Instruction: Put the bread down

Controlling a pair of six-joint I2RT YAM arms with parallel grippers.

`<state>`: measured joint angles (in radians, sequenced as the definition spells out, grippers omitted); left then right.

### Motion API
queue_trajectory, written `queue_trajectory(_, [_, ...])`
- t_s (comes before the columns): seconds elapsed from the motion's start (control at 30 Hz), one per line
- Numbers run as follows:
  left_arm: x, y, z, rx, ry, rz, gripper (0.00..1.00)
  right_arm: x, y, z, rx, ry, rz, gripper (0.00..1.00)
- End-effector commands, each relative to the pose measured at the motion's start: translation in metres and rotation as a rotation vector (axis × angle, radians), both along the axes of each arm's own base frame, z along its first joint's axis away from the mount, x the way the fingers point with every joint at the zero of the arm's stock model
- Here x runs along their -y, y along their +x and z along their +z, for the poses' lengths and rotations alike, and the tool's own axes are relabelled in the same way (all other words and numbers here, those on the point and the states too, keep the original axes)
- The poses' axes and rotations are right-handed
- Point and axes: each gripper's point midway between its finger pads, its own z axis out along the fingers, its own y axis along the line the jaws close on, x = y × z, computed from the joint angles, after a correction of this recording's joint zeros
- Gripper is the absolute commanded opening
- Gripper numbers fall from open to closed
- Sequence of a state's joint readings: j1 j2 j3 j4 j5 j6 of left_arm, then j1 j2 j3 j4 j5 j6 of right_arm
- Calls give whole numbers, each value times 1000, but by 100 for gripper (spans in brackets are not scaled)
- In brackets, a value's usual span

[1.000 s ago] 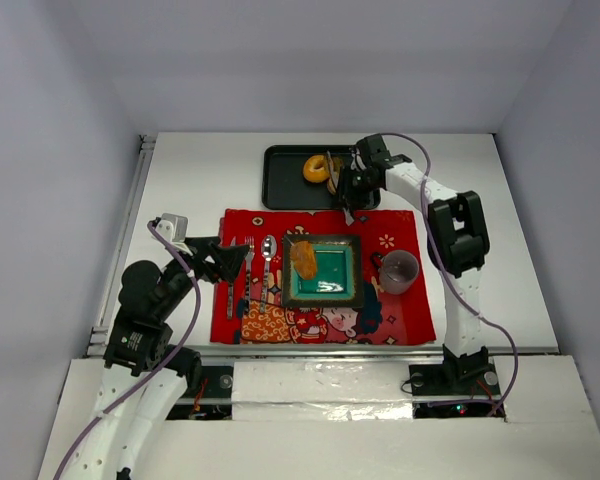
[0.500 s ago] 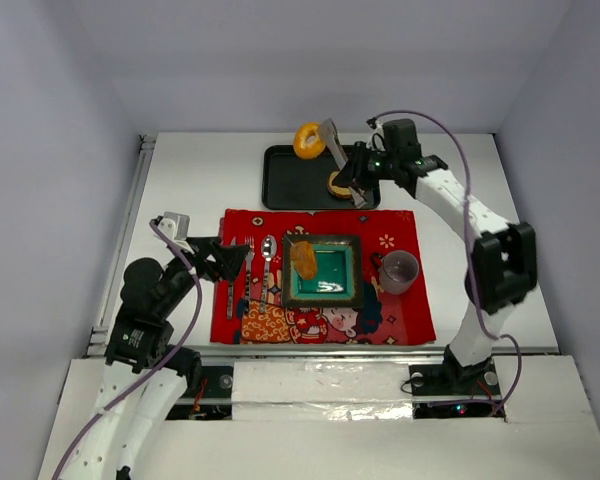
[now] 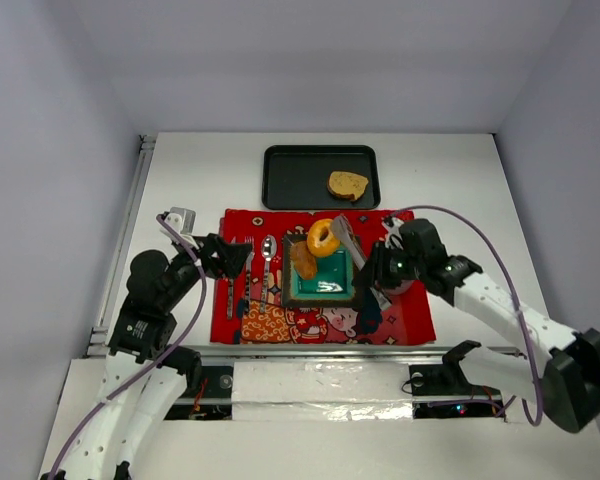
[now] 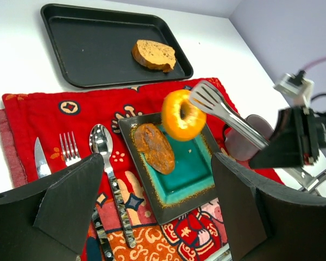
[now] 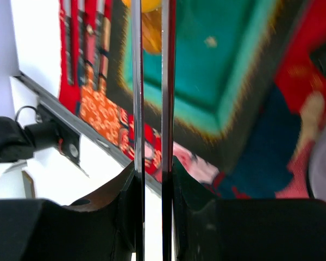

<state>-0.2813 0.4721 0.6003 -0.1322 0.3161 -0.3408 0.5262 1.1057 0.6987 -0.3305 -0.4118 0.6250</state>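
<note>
Ring doughnut (image 4: 183, 115), glossy golden-orange, stands on edge in metal tongs (image 4: 228, 115) over the teal plate (image 4: 193, 171), frame centre. Right gripper (image 3: 382, 268) is clamped on the tongs. Brown roll (image 4: 155, 148) lies on the plate; toast slice (image 4: 153, 54) sits in the black tray (image 4: 92, 49), upper frame. Left gripper (image 3: 232, 258) jaws wide apart.

Count: three bread pieces (ring doughnut (image 3: 323, 238), brown roll (image 3: 303, 261), toast slice (image 3: 347, 185)); one each of tray (image 3: 290, 175), plate (image 3: 322, 300), placemat (image 3: 280, 325), cup (image 4: 234, 147), tongs (image 4: 217, 106), knife (image 4: 39, 160), fork (image 4: 69, 149), spoon (image 4: 100, 138).

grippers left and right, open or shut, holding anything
Left gripper: open, holding nothing.
Right gripper: shut on the tongs, which pinch the doughnut.
</note>
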Motion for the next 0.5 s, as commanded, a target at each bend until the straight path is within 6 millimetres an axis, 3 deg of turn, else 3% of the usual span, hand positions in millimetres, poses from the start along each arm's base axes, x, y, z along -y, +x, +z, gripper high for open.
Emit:
queue_trajectory(0.0, [3, 3, 5, 27, -4, -15, 78, 5, -3, 7, 52, 27, -60, 24])
queue_trajectory(0.03, [3, 4, 5, 25, -2, -15, 78, 7, -6, 10, 64, 36, -67, 24])
queue_trajectory(0.3, [1, 6, 4, 24, -1, -3, 78, 10, -34, -29, -50, 8, -52, 25])
queue_trajectory(0.47, [1, 5, 5, 25, -1, -3, 78, 1, -34, -20, -43, 31, -28, 29])
